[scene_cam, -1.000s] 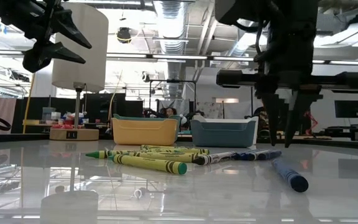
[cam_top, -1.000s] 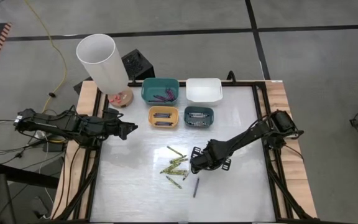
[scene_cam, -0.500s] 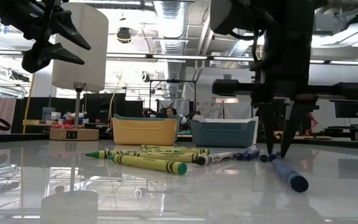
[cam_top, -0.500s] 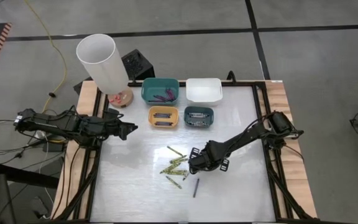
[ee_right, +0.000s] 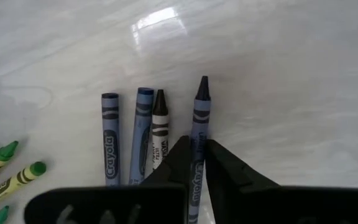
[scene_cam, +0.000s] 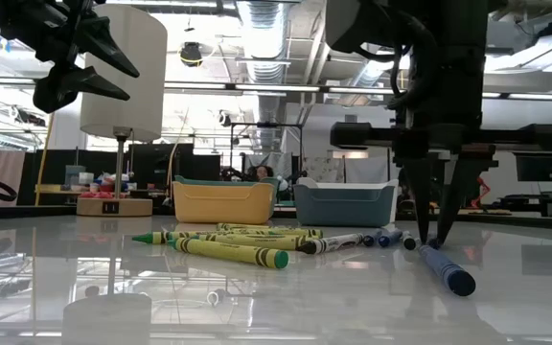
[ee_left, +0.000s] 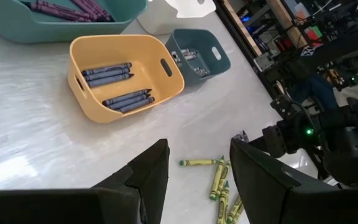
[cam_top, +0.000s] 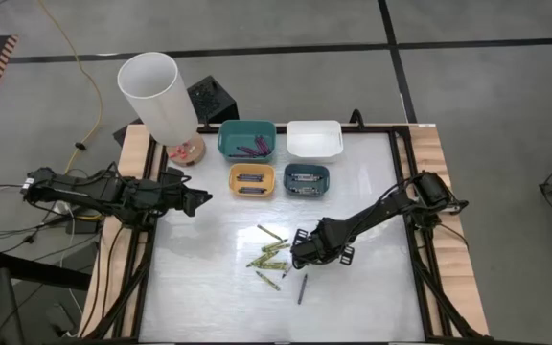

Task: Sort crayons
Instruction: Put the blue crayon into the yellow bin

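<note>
The right gripper has come down onto the glossy white desk and its fingers have narrowed around one blue paper-wrapped crayon beside three others; a lift should follow. The left gripper waits, fingers apart.

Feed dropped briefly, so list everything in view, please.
Plastic bins: four, table's far end: teal bin holding purple crayons, empty white bin, yellow bin holding blue crayons, small grey-blue bin holding grey crayons.
Loose yellow-green crayons: several, mid-table.
Loose blue and grey crayons: three blue, one grey, in a row beside them; lone blue crayon apart.
White cylindrical lamp: one, far-left corner.
Left gripper: open, raised, left side.
Right gripper: closed around the row's end blue crayon.
</note>
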Action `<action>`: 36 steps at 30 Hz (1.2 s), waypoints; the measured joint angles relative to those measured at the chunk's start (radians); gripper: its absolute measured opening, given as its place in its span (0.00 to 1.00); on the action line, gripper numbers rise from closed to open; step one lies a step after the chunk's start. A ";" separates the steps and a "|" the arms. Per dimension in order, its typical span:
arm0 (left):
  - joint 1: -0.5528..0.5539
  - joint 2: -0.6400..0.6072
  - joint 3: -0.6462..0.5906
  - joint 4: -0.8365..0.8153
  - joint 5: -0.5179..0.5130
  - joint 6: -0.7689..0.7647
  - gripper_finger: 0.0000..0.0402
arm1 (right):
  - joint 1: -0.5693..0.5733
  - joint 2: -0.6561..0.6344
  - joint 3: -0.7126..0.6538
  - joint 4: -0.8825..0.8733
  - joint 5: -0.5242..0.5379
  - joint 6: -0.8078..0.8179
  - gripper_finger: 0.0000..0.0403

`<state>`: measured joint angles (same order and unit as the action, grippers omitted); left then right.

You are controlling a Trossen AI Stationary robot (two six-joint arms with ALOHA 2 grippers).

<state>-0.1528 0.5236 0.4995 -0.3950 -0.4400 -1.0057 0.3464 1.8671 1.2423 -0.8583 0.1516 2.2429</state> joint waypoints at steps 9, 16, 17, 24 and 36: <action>0.000 0.000 0.000 -0.006 0.000 0.000 0.40 | 0.000 0.000 -0.003 -0.002 -0.016 -0.042 0.02; 0.000 0.000 0.000 -0.006 0.001 0.000 0.40 | 0.000 0.000 0.003 -0.001 -0.019 -0.073 0.01; 0.000 0.000 0.000 -0.006 0.001 0.000 0.40 | 0.000 0.001 0.009 -0.004 -0.019 -0.081 0.01; 0.000 0.000 0.000 -0.005 0.001 0.000 0.40 | 0.001 0.003 0.077 -0.073 -0.026 -0.118 0.00; 0.000 0.000 0.000 -0.019 0.044 0.001 0.40 | -0.049 0.003 0.333 -0.271 0.039 -0.341 0.00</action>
<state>-0.1525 0.5235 0.4998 -0.4145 -0.3963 -1.0050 0.2973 1.8698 1.5753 -1.1296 0.1908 1.9020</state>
